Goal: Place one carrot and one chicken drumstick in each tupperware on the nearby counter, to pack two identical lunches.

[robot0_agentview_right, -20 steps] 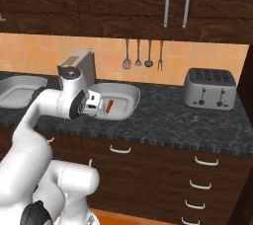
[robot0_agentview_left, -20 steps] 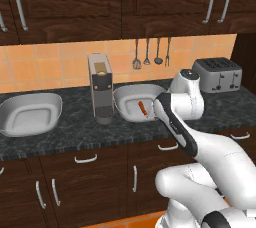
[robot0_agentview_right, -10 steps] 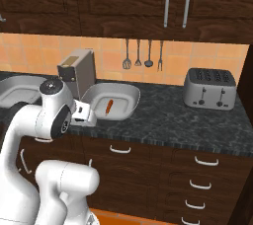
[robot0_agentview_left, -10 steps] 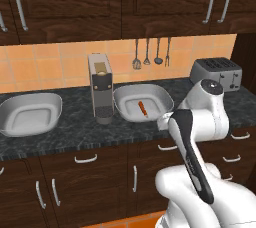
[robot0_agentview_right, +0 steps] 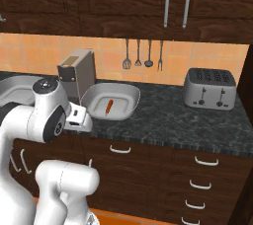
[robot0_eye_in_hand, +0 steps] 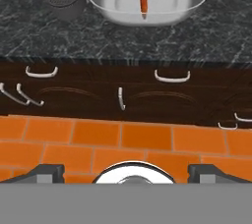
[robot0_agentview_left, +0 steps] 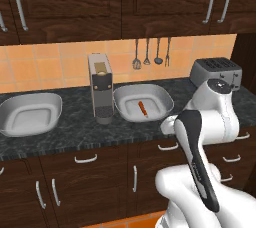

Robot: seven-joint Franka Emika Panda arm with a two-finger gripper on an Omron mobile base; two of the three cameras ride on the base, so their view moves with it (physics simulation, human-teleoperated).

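Carrot point(robot0_agentview_left: 142, 108) sits alone in the tupperware point(robot0_agentview_left: 160, 97) right beside the coffee machine point(robot0_agentview_left: 101, 88); second tupperware point(robot0_agentview_left: 31, 114) lies on its other side. Gripper point(robot0_eye_in_hand: 125, 173) fingers spread apart, nothing held.

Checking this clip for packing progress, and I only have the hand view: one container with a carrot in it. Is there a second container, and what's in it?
Observer: Yes. In the left base view a second container sits on the counter left of the coffee machine, with no food in it.
Operator: Any drumstick in the one with the carrot?
Observer: No. From the right base view that container holds just the carrot.
Operator: What else is on the counter?
Observer: A silver toaster stands at the far right, with utensils hanging on the wall.
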